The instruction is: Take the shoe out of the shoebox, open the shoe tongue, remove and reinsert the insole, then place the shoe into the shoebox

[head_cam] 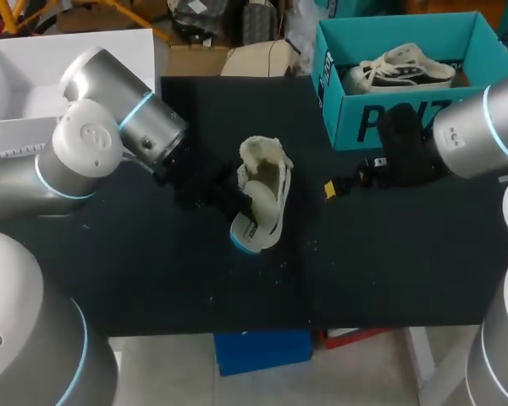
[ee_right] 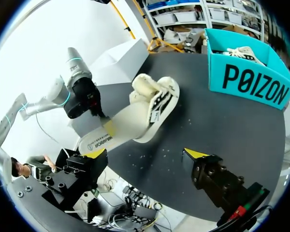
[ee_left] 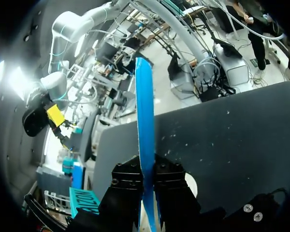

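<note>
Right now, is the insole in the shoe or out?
Partly out: the insole sticks out of the shoe, clamped in the left gripper.

Left arm [head_cam: 85, 148] and right arm [head_cam: 478, 127]: silver-grey rounded links, light-blue rings at joints; right gripper [ee_right: 145, 154] black, yellow fingertips [ee_right: 195, 153], screw heads on its mount.

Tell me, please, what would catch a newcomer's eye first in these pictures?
The cream shoe lying in the middle, with the left claw shut on its blue-backed insole. Then the teal shoebox at the far right corner, a second shoe inside, and the right claw open near it.
</note>
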Controlling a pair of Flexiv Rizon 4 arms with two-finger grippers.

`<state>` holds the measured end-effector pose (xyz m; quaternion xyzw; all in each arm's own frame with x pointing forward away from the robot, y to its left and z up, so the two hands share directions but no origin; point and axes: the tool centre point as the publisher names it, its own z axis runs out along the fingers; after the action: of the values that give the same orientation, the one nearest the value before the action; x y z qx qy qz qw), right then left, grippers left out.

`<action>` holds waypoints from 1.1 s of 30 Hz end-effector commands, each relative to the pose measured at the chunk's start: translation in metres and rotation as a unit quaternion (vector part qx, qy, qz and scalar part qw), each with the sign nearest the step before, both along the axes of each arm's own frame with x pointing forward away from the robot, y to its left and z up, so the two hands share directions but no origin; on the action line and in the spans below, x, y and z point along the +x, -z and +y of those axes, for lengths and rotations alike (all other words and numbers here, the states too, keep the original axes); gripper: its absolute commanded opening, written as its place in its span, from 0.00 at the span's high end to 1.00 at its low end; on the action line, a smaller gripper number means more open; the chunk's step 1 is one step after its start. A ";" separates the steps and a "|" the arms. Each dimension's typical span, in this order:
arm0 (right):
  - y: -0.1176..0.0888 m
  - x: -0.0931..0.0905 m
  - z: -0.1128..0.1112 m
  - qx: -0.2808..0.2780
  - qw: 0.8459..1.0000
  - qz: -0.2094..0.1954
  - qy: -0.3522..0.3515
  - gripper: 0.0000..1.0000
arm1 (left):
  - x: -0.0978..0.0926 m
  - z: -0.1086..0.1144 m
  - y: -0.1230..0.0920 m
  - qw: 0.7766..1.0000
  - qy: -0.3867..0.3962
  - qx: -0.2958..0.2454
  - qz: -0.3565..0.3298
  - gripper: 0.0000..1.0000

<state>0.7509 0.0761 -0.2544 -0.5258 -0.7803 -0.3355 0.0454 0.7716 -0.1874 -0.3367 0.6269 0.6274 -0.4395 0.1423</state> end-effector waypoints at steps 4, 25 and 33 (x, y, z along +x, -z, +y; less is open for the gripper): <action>0.000 0.000 0.001 -0.001 1.000 0.000 0.000 0.00 | 0.030 -0.015 0.015 1.000 0.011 -0.008 0.016 1.00; 0.000 0.000 0.001 -0.001 1.000 0.000 0.000 0.00 | 0.075 -0.011 0.026 0.997 -0.073 -0.019 -0.024 0.37; 0.000 0.000 0.001 -0.001 1.000 0.000 0.000 0.00 | 0.061 -0.004 -0.002 0.997 -0.055 -0.026 -0.049 0.42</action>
<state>0.7505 0.0755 -0.2544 -0.5257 -0.7802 -0.3360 0.0454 0.8429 -0.2000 -0.3478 0.6053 0.6407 -0.4233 0.2095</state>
